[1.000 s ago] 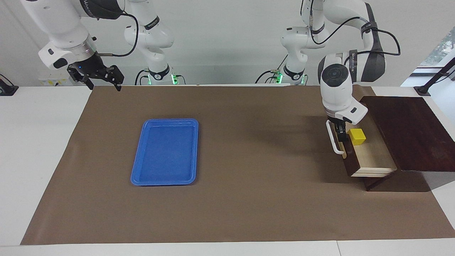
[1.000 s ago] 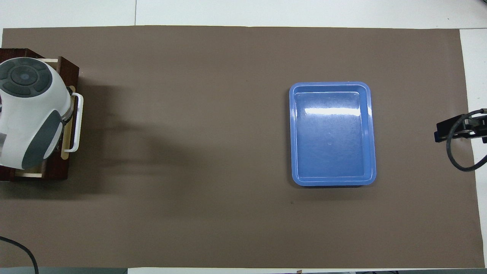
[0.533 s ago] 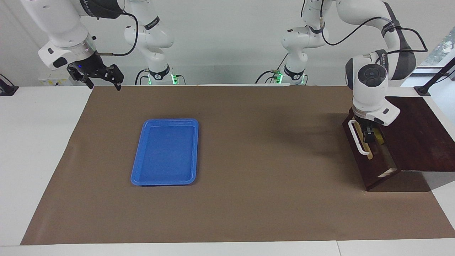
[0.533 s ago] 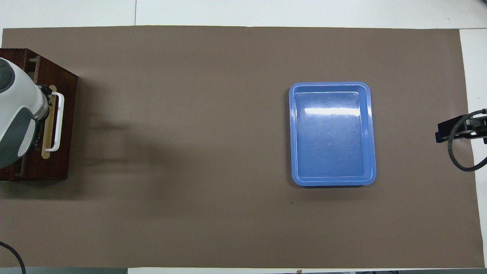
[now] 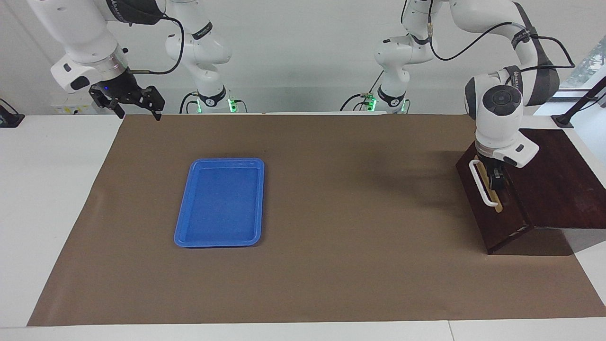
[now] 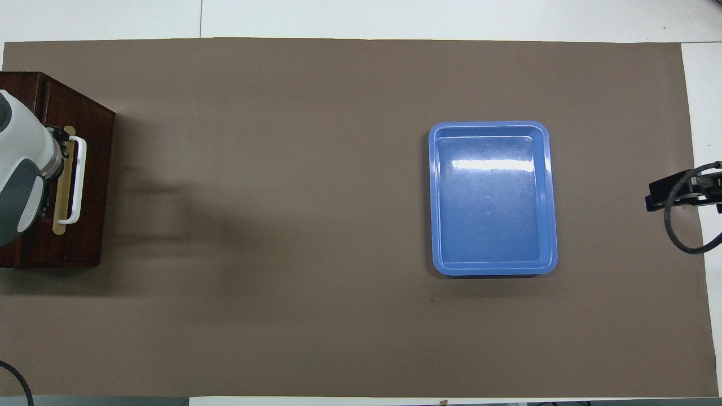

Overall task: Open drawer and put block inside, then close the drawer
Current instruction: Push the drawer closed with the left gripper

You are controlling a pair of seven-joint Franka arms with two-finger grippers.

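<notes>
The dark brown drawer (image 5: 479,201) is shut, its front flush with its dark wooden box (image 5: 554,184) at the left arm's end of the table. Its white bar handle (image 5: 483,185) runs along a tan strip; the handle also shows in the overhead view (image 6: 79,180). My left gripper (image 5: 496,182) points down at the drawer front, tucked between the handle and the front. The yellow block is hidden. My right gripper (image 5: 136,112) is open and empty, and waits in the air at the right arm's end of the table.
A blue tray (image 5: 220,203) lies empty on the brown mat, toward the right arm's end; it also shows in the overhead view (image 6: 493,197). Bare mat stretches between the tray and the drawer box.
The drawer has gone from open, with the yellow block showing inside, to fully shut. My left gripper moved with its front toward the box. The right arm has not moved.
</notes>
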